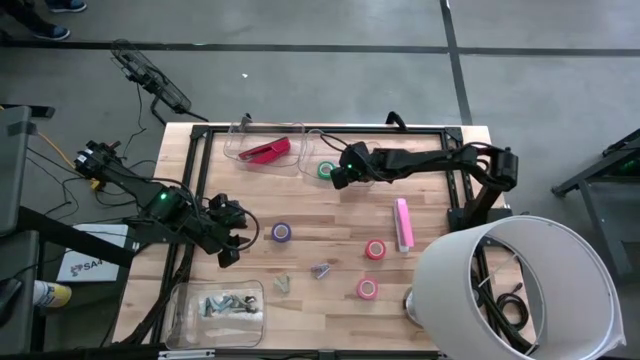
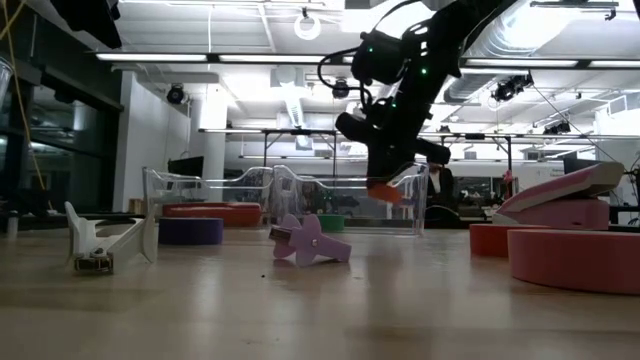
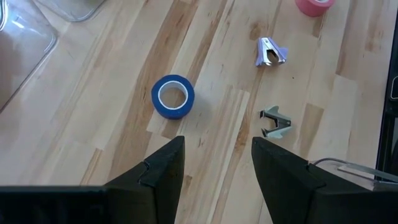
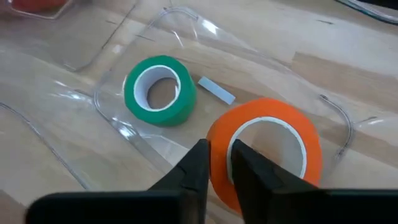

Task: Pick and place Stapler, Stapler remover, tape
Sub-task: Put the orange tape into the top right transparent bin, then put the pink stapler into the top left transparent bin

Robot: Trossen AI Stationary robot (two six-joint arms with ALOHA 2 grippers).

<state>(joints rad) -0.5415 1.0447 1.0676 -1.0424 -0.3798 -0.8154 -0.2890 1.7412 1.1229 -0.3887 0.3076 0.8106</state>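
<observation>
My right gripper (image 4: 219, 147) is shut on an orange tape roll (image 4: 273, 134) over a clear tray (image 1: 335, 150) at the table's far side. A green tape roll (image 4: 160, 90) lies flat in that tray. My left gripper (image 3: 217, 142) hangs open above the table's left part, near a purple tape roll (image 3: 173, 96) that lies flat. Two red-pink rolls (image 1: 375, 250) (image 1: 367, 289) and a pink stapler (image 1: 403, 225) lie to the right. A purple staple remover (image 1: 320, 268) and a grey one (image 1: 283, 284) lie near the front. A red stapler (image 1: 265, 150) sits in another clear tray. My right gripper holds the orange roll by its ring wall (image 4: 217, 134), one finger inside the hole and one outside. It comes from above, slanting toward the table's left. In the low view the roll (image 2: 385, 190) hangs at the fingertips, above the tray floor.
A clear container (image 1: 225, 305) with several small metal pieces sits at the near left corner. A large white cylinder (image 1: 515, 290) stands at the near right corner. Bare wood lies between the purple roll and the pink stapler.
</observation>
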